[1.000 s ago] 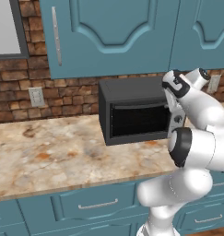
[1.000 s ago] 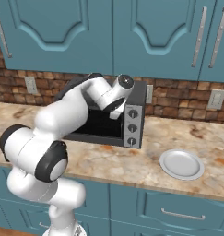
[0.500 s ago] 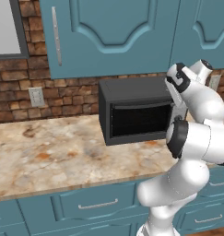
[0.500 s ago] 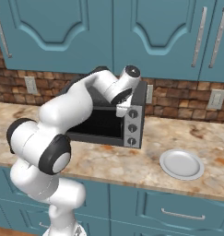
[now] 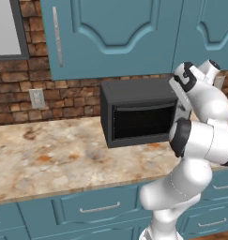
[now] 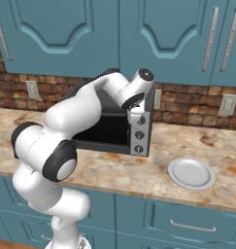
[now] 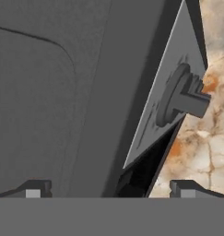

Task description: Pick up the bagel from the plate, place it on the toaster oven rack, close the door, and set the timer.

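Observation:
The black toaster oven [image 5: 134, 112] stands on the counter against the brick wall. Its door [image 5: 142, 123] looks shut, its dark glass facing out. Its silver control panel [image 6: 139, 136] carries dark round knobs. My gripper [image 6: 135, 113] hangs at the panel's upper end, over the oven's top front corner. In the hand view, the gripper [image 7: 112, 189] stands open with nothing between its fingertips [image 7: 37, 189], and one knob [image 7: 185, 97] juts from the slanted panel ahead. The pale plate [image 6: 191, 173] lies bare to the oven's right. The bagel and the rack are hidden.
Teal wall cabinets [image 5: 115, 33] hang close above the oven. A wall outlet [image 6: 157, 98] sits behind it, another outlet [image 6: 228, 104] further right. Marbled counter [image 5: 49, 159] stretches to the left of the oven, with teal drawers [image 6: 182, 221] below.
My wrist has risen and swung right, from in front of the oven door up to the top of the control panel. The jaws stayed wide apart.

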### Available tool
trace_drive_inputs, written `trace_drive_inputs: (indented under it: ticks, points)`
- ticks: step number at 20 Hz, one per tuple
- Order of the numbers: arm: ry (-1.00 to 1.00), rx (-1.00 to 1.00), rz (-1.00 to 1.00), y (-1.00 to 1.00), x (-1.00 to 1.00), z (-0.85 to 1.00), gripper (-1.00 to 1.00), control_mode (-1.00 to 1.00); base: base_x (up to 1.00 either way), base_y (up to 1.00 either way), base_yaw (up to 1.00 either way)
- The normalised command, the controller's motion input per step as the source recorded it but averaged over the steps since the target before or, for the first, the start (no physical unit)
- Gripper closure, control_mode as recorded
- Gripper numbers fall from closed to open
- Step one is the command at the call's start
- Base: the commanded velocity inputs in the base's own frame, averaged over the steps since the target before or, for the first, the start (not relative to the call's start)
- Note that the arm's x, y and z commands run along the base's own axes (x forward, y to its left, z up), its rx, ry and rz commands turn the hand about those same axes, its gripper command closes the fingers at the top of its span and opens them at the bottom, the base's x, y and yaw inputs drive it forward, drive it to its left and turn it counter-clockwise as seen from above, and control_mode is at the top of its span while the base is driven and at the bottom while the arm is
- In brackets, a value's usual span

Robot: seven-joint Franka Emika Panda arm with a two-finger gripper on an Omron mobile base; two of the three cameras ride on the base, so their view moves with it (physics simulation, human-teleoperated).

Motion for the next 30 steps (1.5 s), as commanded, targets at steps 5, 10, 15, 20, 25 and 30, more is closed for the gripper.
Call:
trace_drive_inputs:
  ticks: [5, 10, 15, 20, 25, 30]
  points:
    - [-0.09, 0.00, 0.15, -1.00, -0.54, 0.00, -1.00, -1.00, 0.00, 0.00, 0.00]
    - [-0.20, 0.00, 0.21, -0.83, -0.94, 0.00, -1.00, -1.00, 0.00, 0.00, 0.00]
    - [-0.22, -0.02, 0.01, -0.03, -0.94, 0.00, -1.00, -1.00, 0.00, 0.00, 0.00]
    - [-0.08, -0.08, -0.08, 0.02, -0.91, -0.41, -1.00, -1.00, 0.00, 0.00, 0.00]
    - [-0.08, -0.08, -0.12, 0.04, -1.00, -0.63, -1.00, -1.00, 0.00, 0.00, 0.00]
    - [-0.17, -0.14, -0.02, 0.00, -0.82, -0.08, -1.00, -1.00, 0.00, 0.00, 0.00]
